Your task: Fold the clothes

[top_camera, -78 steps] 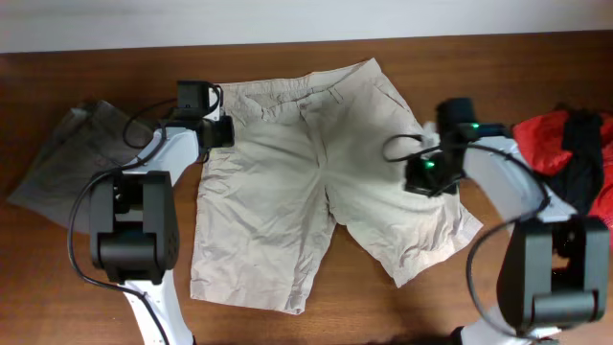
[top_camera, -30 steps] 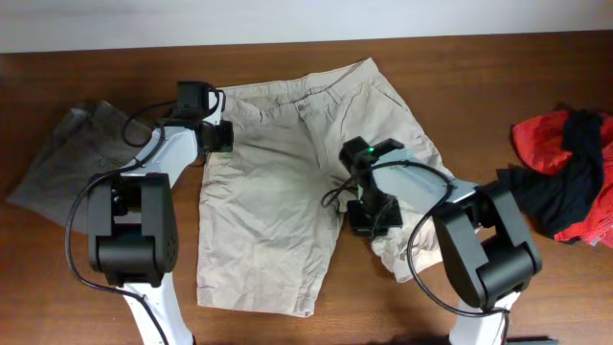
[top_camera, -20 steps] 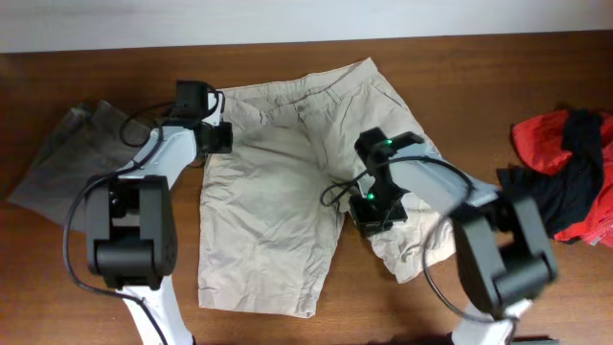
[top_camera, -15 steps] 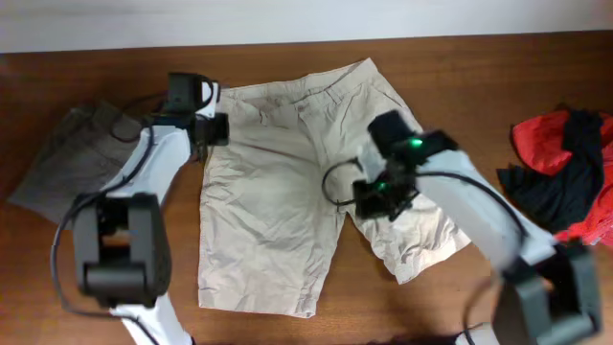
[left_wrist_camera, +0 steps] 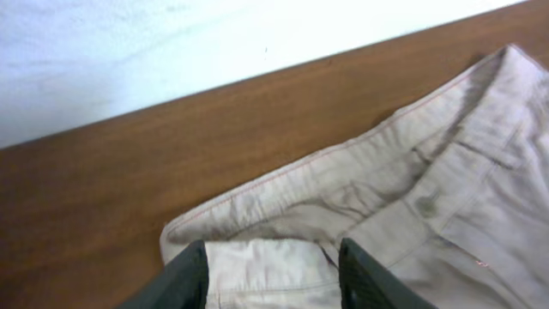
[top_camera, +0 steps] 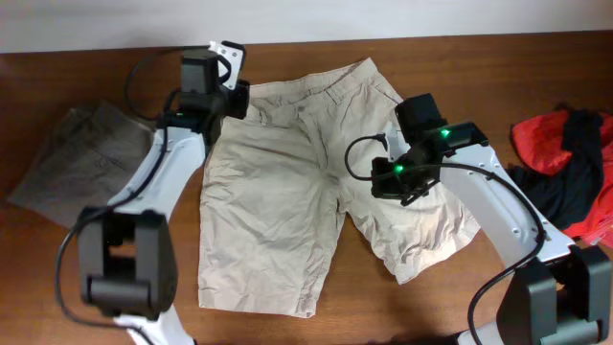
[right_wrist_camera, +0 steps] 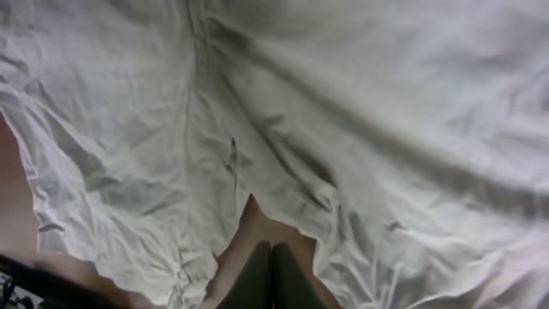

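The clothes at hand are light beige shorts point(top_camera: 278, 192) spread flat on the wooden table point(top_camera: 498, 67), waistband toward the wall and both legs toward me. My left gripper point(top_camera: 230, 100) hovers at the waistband's left corner. In the left wrist view its dark fingers point(left_wrist_camera: 184, 279) stand apart, with the corner of the shorts point(left_wrist_camera: 274, 270) lying between them. My right gripper point(top_camera: 391, 180) hangs above the inner edge of the right leg. Its fingers point(right_wrist_camera: 272, 276) are pressed together and hold nothing. Below them the shorts point(right_wrist_camera: 386, 129) part at the crotch and bare table point(right_wrist_camera: 256, 225) shows.
A darker grey garment point(top_camera: 67, 153) lies crumpled at the left edge. Red and black garments point(top_camera: 567, 158) are heaped at the right edge. A white wall point(left_wrist_camera: 171, 51) runs along the back of the table.
My left gripper has stayed half open and lifted back toward the wall at the waistband corner. My right arm has risen and swung right, away from the crotch, still shut. The right leg lies flatter.
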You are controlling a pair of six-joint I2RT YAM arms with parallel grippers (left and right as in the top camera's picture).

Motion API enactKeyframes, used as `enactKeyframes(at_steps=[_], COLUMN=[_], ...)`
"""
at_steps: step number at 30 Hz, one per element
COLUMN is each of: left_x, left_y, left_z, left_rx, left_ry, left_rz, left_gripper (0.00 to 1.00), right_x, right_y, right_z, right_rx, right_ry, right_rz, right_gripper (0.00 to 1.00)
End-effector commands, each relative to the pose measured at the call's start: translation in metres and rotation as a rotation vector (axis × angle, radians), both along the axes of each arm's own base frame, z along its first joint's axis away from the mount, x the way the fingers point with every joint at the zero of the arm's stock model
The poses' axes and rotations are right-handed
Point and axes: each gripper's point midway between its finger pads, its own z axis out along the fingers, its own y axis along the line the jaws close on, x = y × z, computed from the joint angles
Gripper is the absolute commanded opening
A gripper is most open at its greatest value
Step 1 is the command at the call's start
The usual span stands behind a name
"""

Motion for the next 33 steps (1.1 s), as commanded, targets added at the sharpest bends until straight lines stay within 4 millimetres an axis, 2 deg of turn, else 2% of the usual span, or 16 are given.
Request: enactKeyframes(at_steps=[1, 4, 6, 9, 13, 18, 21, 24, 26, 28, 30, 33], left_x=[0.006, 0.007, 0.006, 0.001, -0.016, -0.059, -0.091, -0.107, -0.11, -0.11, -0.109, -0.105], left_y=[-0.006, -0.009, -0.008, 0.001, 0.042, 0.094, 0.121, 0.123, 0.121, 0.115, 0.107, 0.097], left_z=[-0.057, -0.09, -0.111, -0.133, -0.155, -0.177, -0.186, -0.191, -0.192, -0.192, -0.191, -0.19], left_rx=[0.022, 0.022, 0.025, 0.054, 0.109, 0.133, 0.079, 0.026, 0.026, 0.029, 0.031, 0.042], left_ry=[0.074, 0.116, 0.152, 0.205, 0.32, 0.514, 0.636, 0.714, 0.728, 0.729, 0.723, 0.71], left_rz=[-0.065, -0.091, -0.09, -0.054, 0.178, 0.421, 0.613, 0.65, 0.645, 0.63, 0.612, 0.578], left_gripper=[0.39, 0.27, 0.24, 0.15, 0.0, 0.0, 0.0, 0.0, 0.0, 0.0, 0.0, 0.0], right_x=[-0.004, -0.007, -0.008, -0.01, -0.012, -0.008, -0.003, 0.005, 0.012, 0.017, 0.017, 0.014], right_y=[0.002, 0.001, 0.001, 0.001, 0.0, -0.002, -0.013, -0.024, -0.029, -0.034, -0.036, -0.04], right_z=[0.001, 0.001, 0.001, 0.0, 0.0, -0.001, -0.005, -0.01, -0.016, -0.031, -0.051, -0.08], right_rx=[0.016, 0.012, 0.011, 0.009, 0.007, -0.009, -0.068, -0.132, -0.163, -0.201, -0.227, -0.252], right_ry=[0.019, 0.032, 0.039, 0.047, 0.053, 0.039, 0.038, 0.023, 0.008, 0.013, 0.051, 0.132], right_rz=[-0.008, -0.008, -0.008, -0.008, -0.008, -0.013, -0.083, -0.152, -0.162, -0.168, -0.167, -0.165], right_gripper=[0.04, 0.04, 0.04, 0.04, 0.04, 0.04, 0.04, 0.05, 0.05, 0.08, 0.04, 0.04])
